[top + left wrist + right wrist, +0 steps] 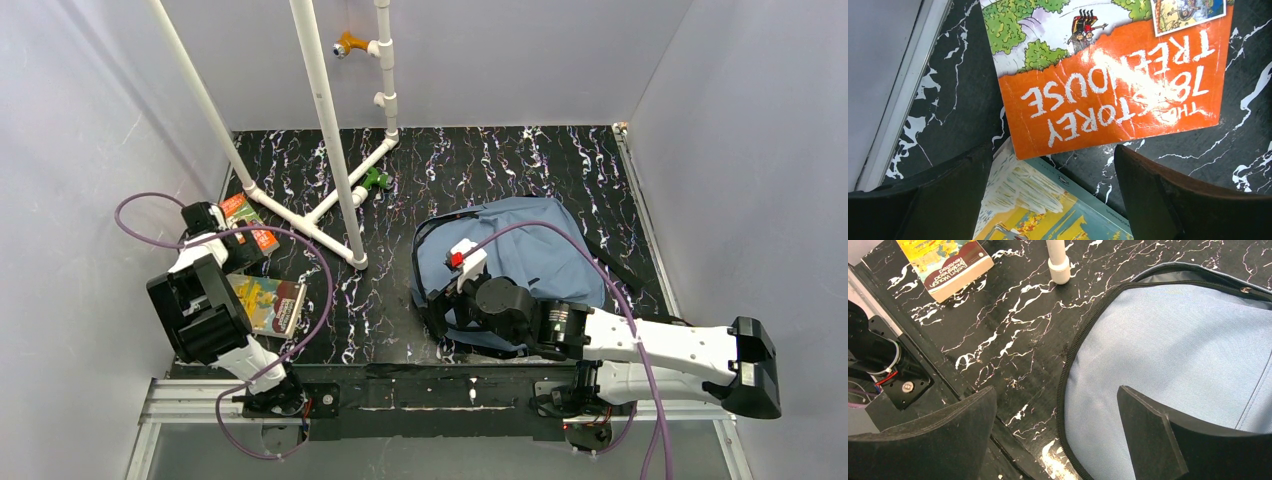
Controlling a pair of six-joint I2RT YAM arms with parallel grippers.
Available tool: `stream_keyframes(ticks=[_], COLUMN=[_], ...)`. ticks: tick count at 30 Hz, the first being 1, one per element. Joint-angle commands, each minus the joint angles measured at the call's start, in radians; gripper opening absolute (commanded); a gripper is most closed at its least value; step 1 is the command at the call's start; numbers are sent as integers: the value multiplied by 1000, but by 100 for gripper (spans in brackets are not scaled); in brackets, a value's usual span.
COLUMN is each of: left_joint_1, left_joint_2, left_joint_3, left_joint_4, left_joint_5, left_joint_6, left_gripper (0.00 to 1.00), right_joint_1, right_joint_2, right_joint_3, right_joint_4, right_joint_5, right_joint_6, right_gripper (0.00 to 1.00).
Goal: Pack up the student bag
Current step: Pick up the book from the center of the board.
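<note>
Dusty-blue fabric student bag (535, 250) lies right of centre on the black marbled bench (500, 160), the spread right claw (1057, 395) over its zipper edge. Book pickup seems in hand: the left claw (1053, 152), spread above the orange paperback book (1118, 85), must descend and pinch it.

A white pipe frame (337, 170) stands between yellow book (268, 303) and student bag (545, 250).
</note>
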Motion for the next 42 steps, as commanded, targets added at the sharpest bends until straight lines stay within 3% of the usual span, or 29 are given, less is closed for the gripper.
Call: stream_keyframes(ticks=[1,7,10,14,17,20,22,28,30,35,42], left_joint_1=[7,-3,-53,-119,-232,-291,-292,-290,-251,46,82], left_joint_2=[19,-47,-117,-207,-279,-378,-448,-520,-523,-512,-615], left_joint_3=[-3,-32,-55,-77,-111,-158,-165,-34,-44,-180,-289], left_joint_4=[-123,-206,-255,-282,-261,-244,-281,-623,-668,-587,-493], left_joint_5=[125,258,231,267,308,268,129,-419,-467,-276,-182], left_joint_6=[-5,-43,-35,-133,-231,-341,-402,-618,-656,-668,-765], left_gripper=[88,85,86,84,83,84,97,98,98,98,98], right_joint_1=[-1,-1,-2,-1,-1,-1,-1,1,1,3,3], right_joint_2=[-28,-32,-9,63,136,215,258,367,393,403,387], right_joint_3=[2,-15,-13,9,31,68,91,150,170,185,175], right_joint_4=[25,47,79,111,141,150,152,168,155,145,136], right_joint_5=[27,29,18,-9,-46,-90,-130,-217,-222,-234,-216], right_joint_6=[-19,-12,-18,-25,-24,-29,-34,-6,4,19,32], right_gripper=[98,99,98,98,98,98,98,98,98,98,98])
